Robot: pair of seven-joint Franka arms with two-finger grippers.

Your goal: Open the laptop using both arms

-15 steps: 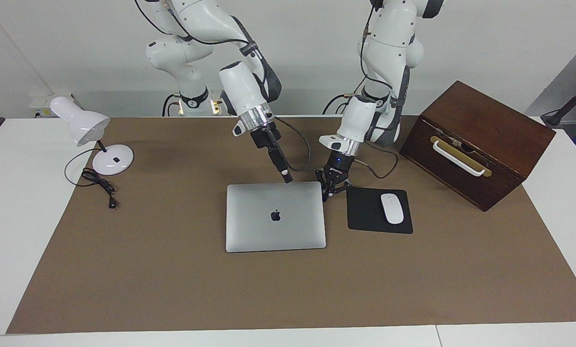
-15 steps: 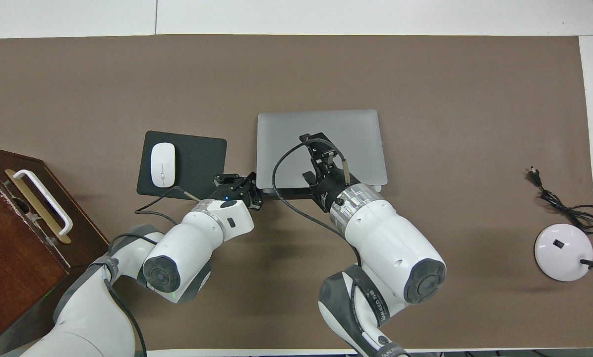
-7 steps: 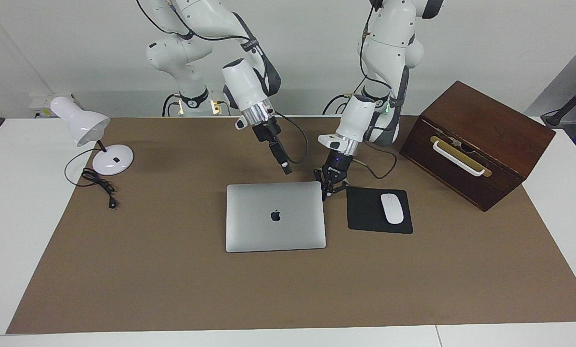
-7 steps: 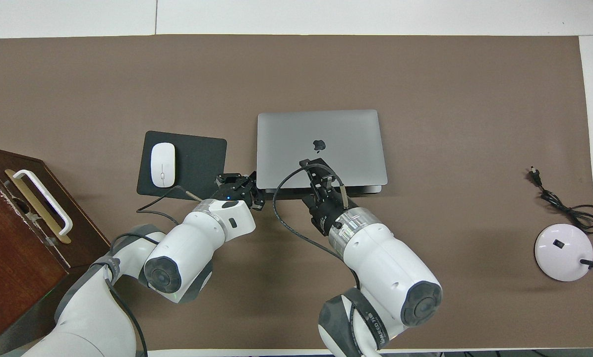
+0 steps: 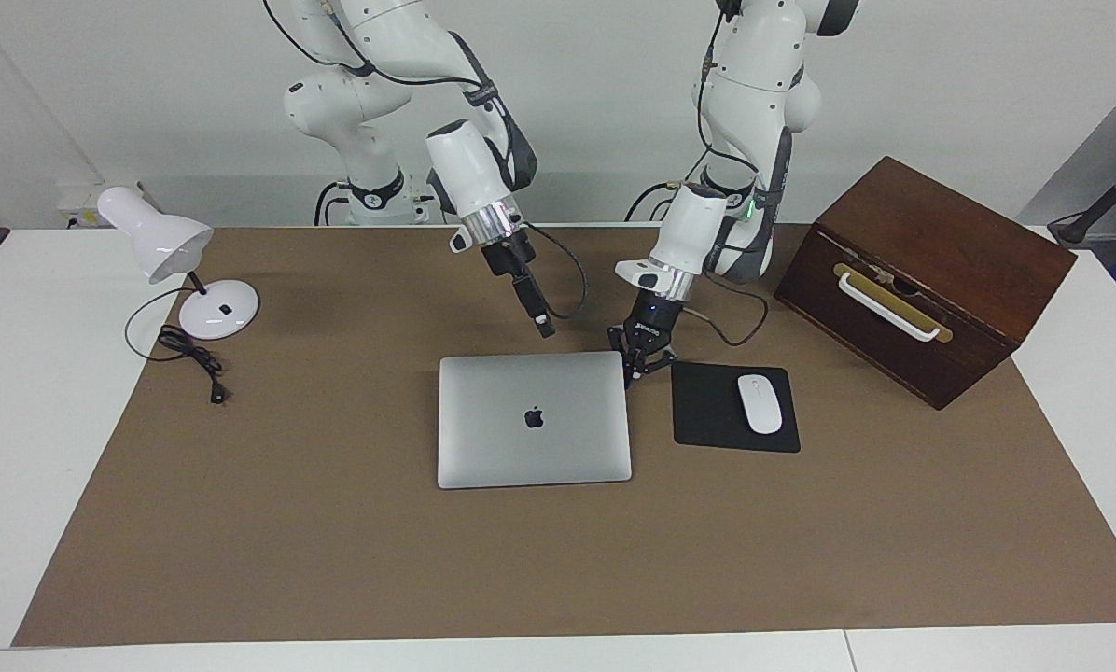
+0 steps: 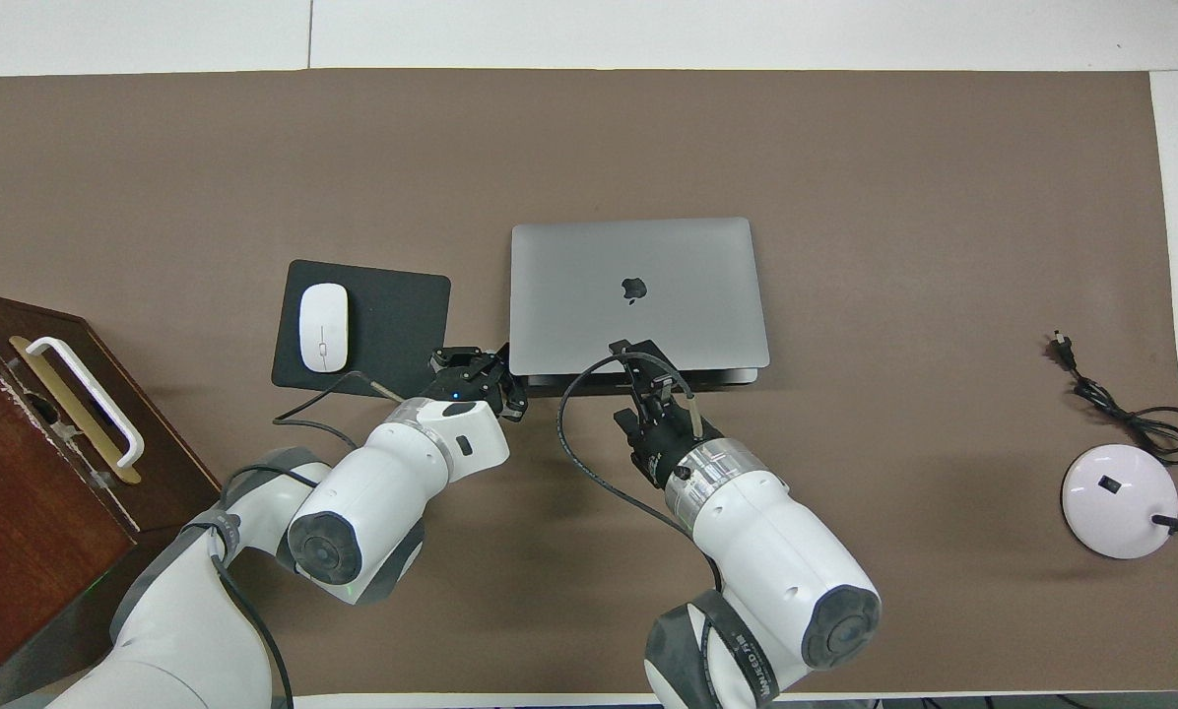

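Hovering right jaws (image 5: 543, 328) near laptop (image 5: 534, 420) edge.

Laptop (image 6: 638, 295) near edge: partly covered by the right gripper (image 6: 648, 359) in the overhead view.
Left gripper (image 5: 640, 359): finger spacing too small to be read.
Lamp (image 6: 1121, 487): shade cut off by the overhead view's edge.
Wooden box (image 6: 28, 443): cropped at the overhead view's edge.
Arm bases: cut off in the overhead view.

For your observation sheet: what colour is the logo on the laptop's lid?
Dark, almost black, on the silver-grey laptop; clearest in the facing view.
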